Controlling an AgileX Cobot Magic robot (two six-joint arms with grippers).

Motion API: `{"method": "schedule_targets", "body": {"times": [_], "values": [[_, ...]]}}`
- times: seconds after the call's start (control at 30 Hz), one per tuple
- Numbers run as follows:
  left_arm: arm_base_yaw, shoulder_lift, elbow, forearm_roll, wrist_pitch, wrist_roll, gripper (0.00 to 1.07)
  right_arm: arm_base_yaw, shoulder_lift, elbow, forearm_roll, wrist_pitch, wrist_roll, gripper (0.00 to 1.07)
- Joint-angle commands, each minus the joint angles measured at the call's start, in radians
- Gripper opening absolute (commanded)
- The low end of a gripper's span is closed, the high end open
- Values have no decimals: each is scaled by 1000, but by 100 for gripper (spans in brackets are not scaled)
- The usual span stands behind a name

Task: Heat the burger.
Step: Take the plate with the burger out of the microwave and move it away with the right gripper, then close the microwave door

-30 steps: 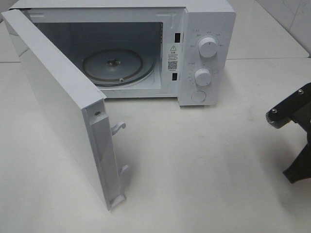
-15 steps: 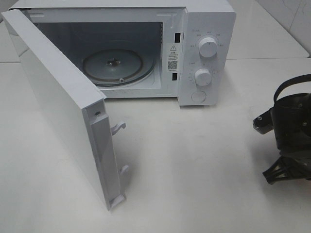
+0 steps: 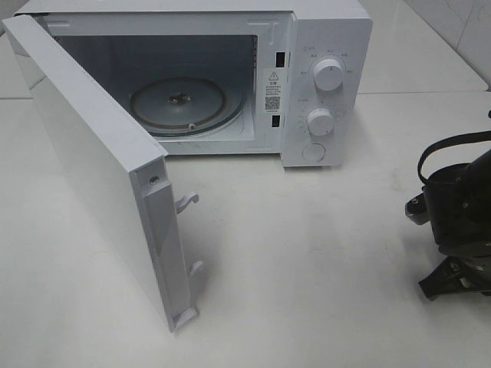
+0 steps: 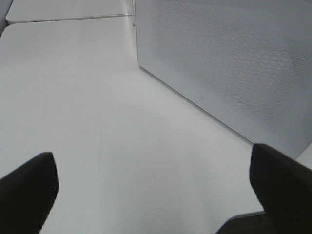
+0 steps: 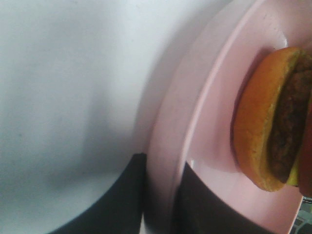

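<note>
The burger (image 5: pixel 273 122) lies on a round pink plate (image 5: pixel 214 122); its golden bun, dark patty and a bit of yellow cheese show only in the right wrist view. My right gripper (image 5: pixel 161 192) is shut on the plate's rim, one dark finger on each side of it. In the high view only the black right arm (image 3: pixel 460 215) shows at the right edge, and the plate and burger are out of view there. My left gripper (image 4: pixel 156 195) is open with nothing between its fingers, low over the white tabletop beside the microwave door (image 4: pixel 229 63).
A white microwave (image 3: pixel 326 46) stands at the back with its door (image 3: pixel 100 169) swung wide open to the left. The glass turntable (image 3: pixel 184 103) inside is bare. Two knobs sit on its right panel.
The right arm has turned at the right edge of the high view and shifted slightly right and down. The microwave and its door have not moved.
</note>
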Motion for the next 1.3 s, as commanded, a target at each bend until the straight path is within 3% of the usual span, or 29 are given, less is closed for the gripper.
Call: {"method": "schedule_targets", "body": {"times": [0.03, 0.23, 0.43, 0.6, 0.7, 0.77, 0.87, 0.93, 1.0, 1.03, 1.1, 1.13, 1.3], "values": [[3, -15, -1, -5, -13, -2, 100, -4, 0, -2, -26, 37, 19, 26], [3, -15, -1, -5, -13, -2, 100, -3, -41, -2, 21, 38, -48, 42], [3, -15, -1, -5, -13, -2, 100, -3, -136, -2, 87, 37, -145, 43], [3, -15, -1, -5, -13, -2, 100, -3, -297, -2, 240, 25, -339, 43], [3, -15, -1, -5, -13, -2, 100, -3, -325, -2, 270, 15, -370, 43], [3, -15, -1, -5, -13, -2, 100, -3, -427, -2, 382, -25, -528, 43], [3, -15, -1, -5, -13, -2, 100, -3, -447, -2, 407, -38, -572, 44], [3, -15, -1, -5, -13, -2, 100, -3, -548, -2, 547, -92, -765, 54], [3, -15, -1, -5, -13, -2, 100, -3, -568, -2, 583, -101, -809, 58], [3, -15, -1, -5, -13, -2, 100, -3, -614, -2, 645, -112, -911, 70], [3, -15, -1, -5, -13, -2, 100, -3, -632, -2, 668, -115, -951, 74], [3, -15, -1, -5, -13, -2, 100, -3, -675, -2, 716, -116, -1000, 84], [3, -15, -1, -5, -13, -2, 100, -3, -748, -2, 796, -81, -1078, 89]]}}
